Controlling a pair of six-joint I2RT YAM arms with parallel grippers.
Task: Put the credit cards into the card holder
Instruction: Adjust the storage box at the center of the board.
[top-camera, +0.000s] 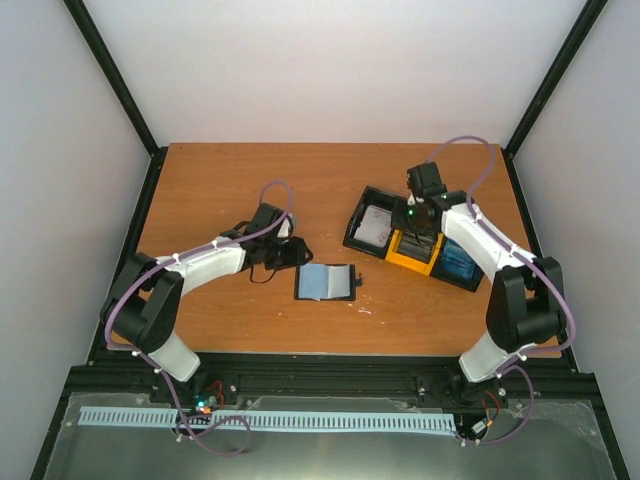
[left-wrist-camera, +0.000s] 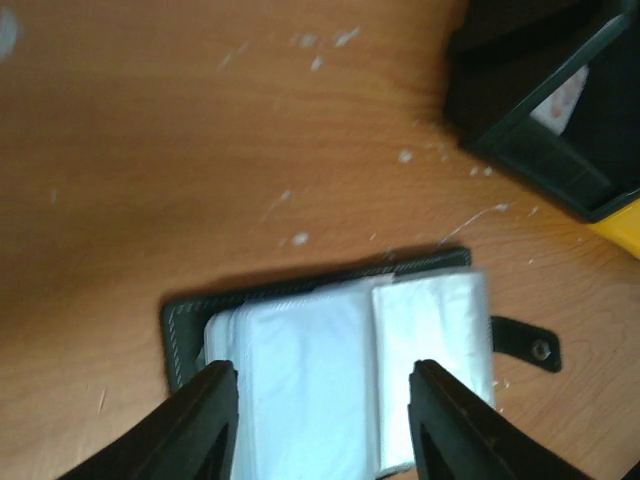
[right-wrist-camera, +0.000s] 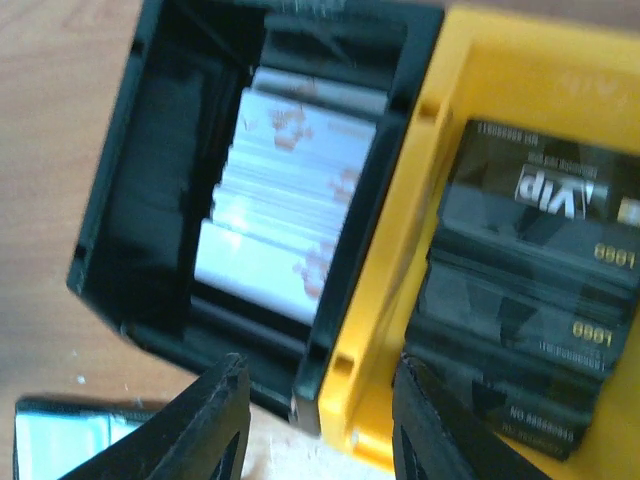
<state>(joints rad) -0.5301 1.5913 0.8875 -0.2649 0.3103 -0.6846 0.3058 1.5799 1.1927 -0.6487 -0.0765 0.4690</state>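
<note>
Card holder (left-wrist-camera: 320, 370) just beyond spread left fingers (left-wrist-camera: 205, 425)

The left arm (top-camera: 210, 262) reaches toward the card holder (top-camera: 327, 282) with its elbow bent and forearm angled inward; the left gripper (left-wrist-camera: 325, 400) hangs over the holder's left edge, fingers parted, nothing between them; the right arm (top-camera: 480, 235) is folded steeply well to the holder's right, wrist pointing down; the right gripper (right-wrist-camera: 318, 400) has its jaws apart, gripping nothing.

Top camera looked down from six o'clock; both close wrist cameras shared the card holder (left-wrist-camera: 330, 365) and tray (right-wrist-camera: 375, 300).
</note>
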